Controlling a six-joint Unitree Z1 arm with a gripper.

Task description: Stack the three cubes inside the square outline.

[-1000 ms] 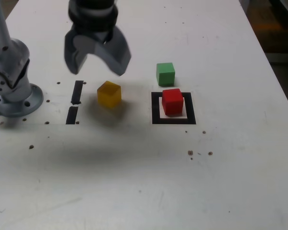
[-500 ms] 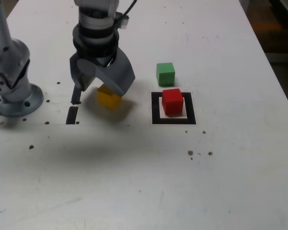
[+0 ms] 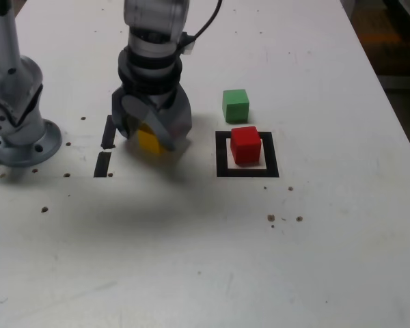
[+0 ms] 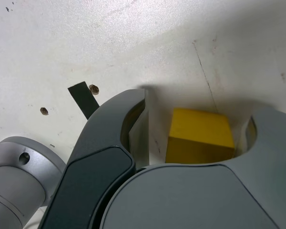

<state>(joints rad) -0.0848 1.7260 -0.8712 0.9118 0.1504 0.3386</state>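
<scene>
Exterior view: gripper [image 3: 150, 133] down over the yellow cube [image 3: 148, 141] on the white table [image 3: 328, 260].
Its jaws straddle the cube, a gap showing beside one; grip unclear. Red cube [image 3: 245, 145] sits inside the square outline [image 3: 223, 167], green cube [image 3: 236, 105] just behind.

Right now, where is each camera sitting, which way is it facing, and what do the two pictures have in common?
Exterior view: off the arm, raised at the table's near edge, looking down across the white table; shows the gripper, the wrist above it and the arm's base.
Wrist view: on the wrist, looking down past the jaws; one finger stands off the yellow cube.
Shared: the yellow cube between the jaws and a black strip.
</scene>
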